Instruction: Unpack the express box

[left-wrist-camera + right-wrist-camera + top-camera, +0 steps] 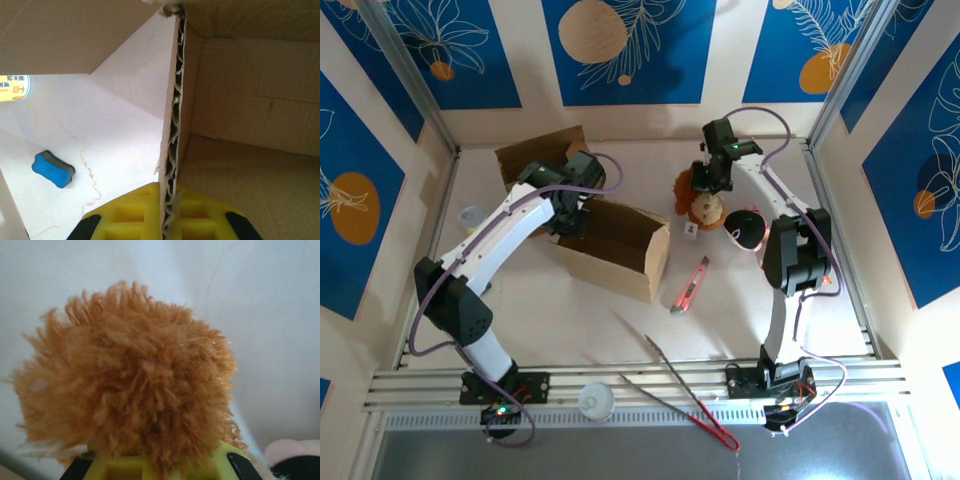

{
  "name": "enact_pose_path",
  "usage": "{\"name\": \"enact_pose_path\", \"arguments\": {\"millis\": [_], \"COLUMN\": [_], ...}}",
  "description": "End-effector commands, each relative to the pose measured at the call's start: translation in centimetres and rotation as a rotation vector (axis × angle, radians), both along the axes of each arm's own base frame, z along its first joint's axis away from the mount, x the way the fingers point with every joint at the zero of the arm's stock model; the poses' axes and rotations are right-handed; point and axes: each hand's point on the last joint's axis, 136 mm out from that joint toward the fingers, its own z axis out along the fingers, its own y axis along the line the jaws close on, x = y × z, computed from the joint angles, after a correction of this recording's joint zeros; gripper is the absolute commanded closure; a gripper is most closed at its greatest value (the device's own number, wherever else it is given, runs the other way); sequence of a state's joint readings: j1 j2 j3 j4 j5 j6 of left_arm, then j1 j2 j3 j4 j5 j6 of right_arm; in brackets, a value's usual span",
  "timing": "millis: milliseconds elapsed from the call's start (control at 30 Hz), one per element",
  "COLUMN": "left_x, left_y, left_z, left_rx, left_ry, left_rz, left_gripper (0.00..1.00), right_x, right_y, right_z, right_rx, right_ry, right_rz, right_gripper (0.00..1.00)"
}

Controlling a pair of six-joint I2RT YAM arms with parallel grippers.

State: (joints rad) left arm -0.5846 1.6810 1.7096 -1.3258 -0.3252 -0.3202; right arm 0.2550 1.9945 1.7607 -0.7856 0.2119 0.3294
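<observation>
- While the cardboard box (610, 268) sits open on the table, the left gripper (570, 218) is clamped on its far-left wall, the corrugated edge pinched between yellow fingers (131, 216).
- Right of the box, the right gripper (712, 178) is clenched on a fuzzy orange plush toy (705, 205), well outside the box.
- Just off the box's right end lies a red utility knife (689, 285).
- Outside the gripped wall, a blue sponge (53, 169) rests on the table.

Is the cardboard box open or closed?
Open. The cardboard box shows its inside from above; the left end effector grips one wall.
</observation>
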Motion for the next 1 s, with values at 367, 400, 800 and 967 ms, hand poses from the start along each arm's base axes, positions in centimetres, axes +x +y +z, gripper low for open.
{"name": "enact_pose_path", "arguments": {"millis": [367, 400, 800, 967], "left_x": [2.5, 2.6, 3.8, 4.2], "left_y": [-0.6, -0.8, -2.1, -1.2], "left_z": [0.9, 1.0, 7.2, 13.6], "left_rx": [-0.051, -0.062, -0.188, -0.229], "left_ry": [-0.073, -0.079, -0.233, -0.442], "left_rz": [0.079, 0.078, 0.037, 0.002], "left_gripper": [0.61, 0.54, 0.0, 0.0], "right_x": [3.0, 3.1, 2.5, 0.1], "right_y": [0.1, 0.1, -0.8, -1.3], "right_z": [-3.0, -3.1, 4.3, 11.1], "right_rx": [0.018, 0.016, 0.01, 0.033], "right_ry": [-0.006, -0.004, -0.111, -0.234], "right_rz": [-0.026, -0.027, -0.014, -0.005], "right_gripper": [1.0, 0.96, 0.36, 0.12]}}
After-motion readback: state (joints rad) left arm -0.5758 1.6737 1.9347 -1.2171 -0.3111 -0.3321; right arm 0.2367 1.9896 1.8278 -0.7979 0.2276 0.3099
